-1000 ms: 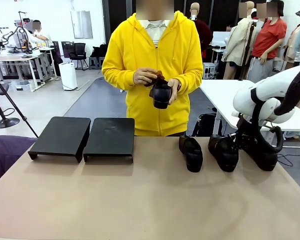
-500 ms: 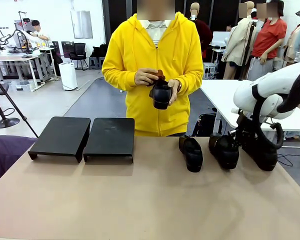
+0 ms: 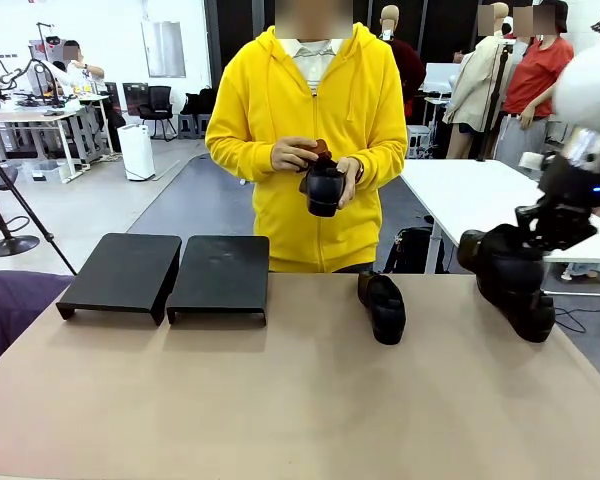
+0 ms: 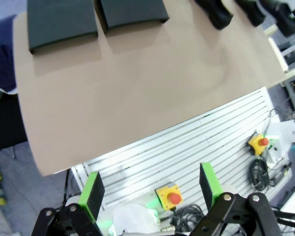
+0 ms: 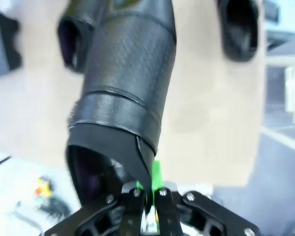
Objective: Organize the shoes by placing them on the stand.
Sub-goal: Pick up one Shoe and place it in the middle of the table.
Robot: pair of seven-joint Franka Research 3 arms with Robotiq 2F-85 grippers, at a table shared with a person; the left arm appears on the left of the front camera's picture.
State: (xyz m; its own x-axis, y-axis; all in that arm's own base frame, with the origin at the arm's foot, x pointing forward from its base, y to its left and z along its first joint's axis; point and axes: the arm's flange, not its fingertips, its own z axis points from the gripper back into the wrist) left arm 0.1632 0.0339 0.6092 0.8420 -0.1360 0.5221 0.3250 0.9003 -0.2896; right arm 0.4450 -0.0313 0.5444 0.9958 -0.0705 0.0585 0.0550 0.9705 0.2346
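Four glossy black shoes show. The person holds one shoe [image 3: 323, 186] in both hands at chest height. A second shoe [image 3: 382, 306] lies on the table right of centre. My right gripper [image 3: 538, 228] is shut on a third shoe [image 3: 492, 256] by its opening edge and holds it off the table, above the fourth shoe [image 3: 528, 310]. In the right wrist view the held shoe [image 5: 124, 83] hangs from the gripper [image 5: 147, 191]. Two black stands [image 3: 120, 270] [image 3: 221, 272] sit bare at the left. My left gripper [image 4: 150, 189] is open, high over the table's near edge.
The tan table [image 3: 280, 400] has wide free room in front of the stands. The person in a yellow hoodie [image 3: 280, 110] stands at the far edge. Below the near edge are a slatted frame and red emergency buttons [image 4: 174, 197].
My right gripper has lifted its shoe off the table, up and to the right. The person's hands and the other shoes have stayed put.
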